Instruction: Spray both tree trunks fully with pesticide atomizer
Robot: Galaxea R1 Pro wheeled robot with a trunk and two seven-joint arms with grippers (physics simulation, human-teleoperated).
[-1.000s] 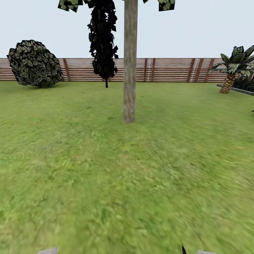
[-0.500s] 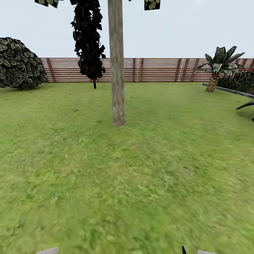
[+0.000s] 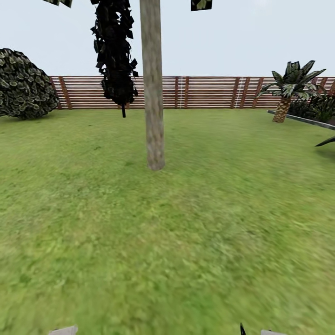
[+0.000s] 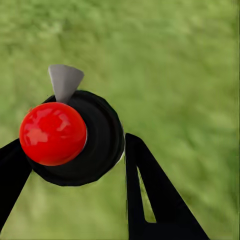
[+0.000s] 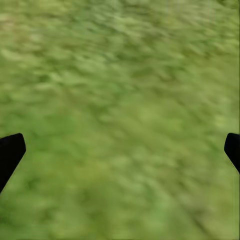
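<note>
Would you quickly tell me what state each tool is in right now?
Left tool: closed on the pesticide atomizer.
Right tool: open, holding nothing, grass below.

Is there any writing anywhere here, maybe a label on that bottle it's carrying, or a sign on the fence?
None: no text can be read anywhere.
The pesticide atomizer in the left gripper shows a red knob and a black body, no label.
The wooden fence has plain slats, no sign.
The tree trunk is bare bark.
</note>
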